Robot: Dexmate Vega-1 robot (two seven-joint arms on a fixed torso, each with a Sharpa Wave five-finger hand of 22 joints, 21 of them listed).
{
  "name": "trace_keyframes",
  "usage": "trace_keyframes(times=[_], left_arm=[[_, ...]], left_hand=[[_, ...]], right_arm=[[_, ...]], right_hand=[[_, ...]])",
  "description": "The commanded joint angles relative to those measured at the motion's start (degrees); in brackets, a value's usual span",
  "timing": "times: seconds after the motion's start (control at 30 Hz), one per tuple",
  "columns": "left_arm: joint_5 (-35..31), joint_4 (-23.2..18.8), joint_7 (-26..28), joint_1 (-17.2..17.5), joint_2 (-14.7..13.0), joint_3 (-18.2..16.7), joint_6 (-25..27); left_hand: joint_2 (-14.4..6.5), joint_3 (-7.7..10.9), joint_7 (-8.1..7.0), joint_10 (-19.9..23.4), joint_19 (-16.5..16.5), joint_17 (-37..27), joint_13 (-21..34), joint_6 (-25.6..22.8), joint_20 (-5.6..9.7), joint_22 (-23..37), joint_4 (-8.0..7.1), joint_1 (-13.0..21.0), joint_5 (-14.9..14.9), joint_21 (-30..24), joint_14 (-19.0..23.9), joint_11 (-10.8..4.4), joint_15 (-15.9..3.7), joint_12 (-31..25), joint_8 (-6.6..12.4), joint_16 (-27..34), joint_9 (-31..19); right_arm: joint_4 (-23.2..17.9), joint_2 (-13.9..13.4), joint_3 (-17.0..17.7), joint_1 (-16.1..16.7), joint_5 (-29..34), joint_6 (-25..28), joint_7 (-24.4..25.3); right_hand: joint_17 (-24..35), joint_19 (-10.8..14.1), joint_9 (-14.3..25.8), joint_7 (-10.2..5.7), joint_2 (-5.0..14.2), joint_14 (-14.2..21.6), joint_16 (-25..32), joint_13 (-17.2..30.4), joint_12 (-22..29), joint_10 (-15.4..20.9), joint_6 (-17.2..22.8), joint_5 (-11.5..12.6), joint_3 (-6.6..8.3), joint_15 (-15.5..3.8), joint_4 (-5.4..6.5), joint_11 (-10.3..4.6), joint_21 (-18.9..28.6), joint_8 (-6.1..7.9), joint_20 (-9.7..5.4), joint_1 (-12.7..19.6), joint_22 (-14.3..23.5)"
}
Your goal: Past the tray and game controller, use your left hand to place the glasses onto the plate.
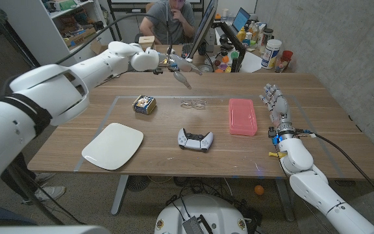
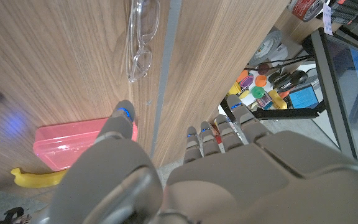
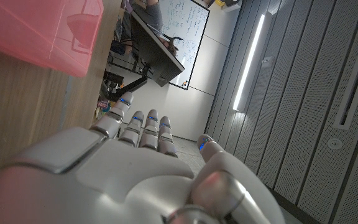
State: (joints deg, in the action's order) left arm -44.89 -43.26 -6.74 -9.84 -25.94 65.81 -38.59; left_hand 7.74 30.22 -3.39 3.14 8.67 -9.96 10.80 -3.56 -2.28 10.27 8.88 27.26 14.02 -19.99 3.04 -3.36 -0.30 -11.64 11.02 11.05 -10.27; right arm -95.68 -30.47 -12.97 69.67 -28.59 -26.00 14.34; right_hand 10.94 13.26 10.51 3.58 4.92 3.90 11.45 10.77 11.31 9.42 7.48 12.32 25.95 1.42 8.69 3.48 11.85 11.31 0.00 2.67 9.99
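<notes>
Across the wooden desk (image 1: 174,156) lie a white plate (image 1: 113,145) at the near left, a game controller (image 1: 195,139) near the middle, a pink tray (image 1: 242,116) to its right, and a small printed box (image 1: 144,104) farther back; beyond the far edge stands another desk with monitors and bottles, where a person (image 1: 167,19) sits, and shelving fills the left rear. Between the box and the tray, farther back than the controller, the glasses (image 1: 193,103) lie on the wood, well apart from the plate. Raised above the far edge, the left hand (image 1: 178,68) hangs over the desk behind the glasses, not touching them, its fingers spread and holding nothing. At the right edge, the right hand (image 1: 276,104) stands with fingers extended and apart, just beside the tray, also holding nothing. From the left wrist, the clear lenses of the glasses (image 2: 139,46) show ahead of the left fingertips (image 2: 124,113), along with a yellow object beside the tray (image 2: 73,144). From the right wrist, the tray's (image 3: 42,31) pink wall looms close to the left of the extended fingers (image 3: 143,127).
</notes>
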Motion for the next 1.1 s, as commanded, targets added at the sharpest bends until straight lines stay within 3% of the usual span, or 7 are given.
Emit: trace_keyframes(times=[0.03,0.23,0.77,1.1], left_arm=[[-0.3,3.9,2.5,-1.1,1.9,3.4,-0.2],[-2.6,3.8,4.6,-1.3,2.1,5.6,0.9],[-1.9,9.5,6.0,-1.7,4.7,9.3,0.0],[-5.1,6.2,8.9,-1.2,3.2,11.7,2.2]], left_hand=[[-0.1,-0.26,-0.01,0.2,-0.1,-0.1,0.3,0.0,-0.44,0.2,-0.09,0.7,0.3,0.2,0.3,0.21,0.21,0.1,-0.10,0.0,-0.1],[-0.1,-0.53,0.05,0.2,-0.1,-0.1,0.3,-0.1,-0.36,0.2,-0.18,0.9,0.4,0.4,0.3,0.16,0.12,0.1,-0.10,0.0,-0.1],[-0.4,-1.25,0.06,0.2,-0.1,-0.1,0.3,-0.2,-0.37,0.2,-0.40,1.6,0.6,0.8,0.3,0.11,-0.12,0.2,-0.11,0.0,-0.1],[-0.6,-1.65,0.03,0.2,0.0,-0.1,0.3,-0.5,-0.32,0.2,-0.47,2.0,0.7,1.1,0.4,-0.02,-0.13,0.2,-0.06,-0.1,-0.1]], right_arm=[[1.3,0.1,-0.4,-1.0,-0.7,-0.1,-0.8],[1.2,-0.4,-0.5,-1.0,-1.2,0.6,-1.3],[1.4,-1.0,-0.8,-1.1,-2.1,1.3,-2.0],[1.3,-1.4,-0.8,-1.1,-2.5,1.8,-2.2]], right_hand=[[0.0,-0.1,0.1,-0.12,2.16,0.2,-0.2,0.2,0.1,0.4,0.5,-0.1,-0.16,0.26,0.13,-0.05,-0.1,-0.14,0.10,-0.5,0.2],[0.1,-0.3,0.2,-0.22,2.16,0.1,-0.2,0.2,0.0,0.3,0.6,-0.1,-0.20,0.23,0.16,-0.11,-0.2,-0.15,0.03,-0.6,0.2],[0.1,-0.4,0.2,-0.30,2.20,-0.2,-0.3,0.3,0.0,0.3,0.6,0.0,-0.29,0.30,0.26,-0.11,-0.2,-0.15,0.01,-0.7,0.2],[0.1,-0.5,0.2,-0.31,2.23,-0.1,-0.3,0.3,0.2,0.9,1.1,0.0,-0.35,0.26,0.31,-0.15,-0.2,0.02,0.02,-0.8,0.2]])
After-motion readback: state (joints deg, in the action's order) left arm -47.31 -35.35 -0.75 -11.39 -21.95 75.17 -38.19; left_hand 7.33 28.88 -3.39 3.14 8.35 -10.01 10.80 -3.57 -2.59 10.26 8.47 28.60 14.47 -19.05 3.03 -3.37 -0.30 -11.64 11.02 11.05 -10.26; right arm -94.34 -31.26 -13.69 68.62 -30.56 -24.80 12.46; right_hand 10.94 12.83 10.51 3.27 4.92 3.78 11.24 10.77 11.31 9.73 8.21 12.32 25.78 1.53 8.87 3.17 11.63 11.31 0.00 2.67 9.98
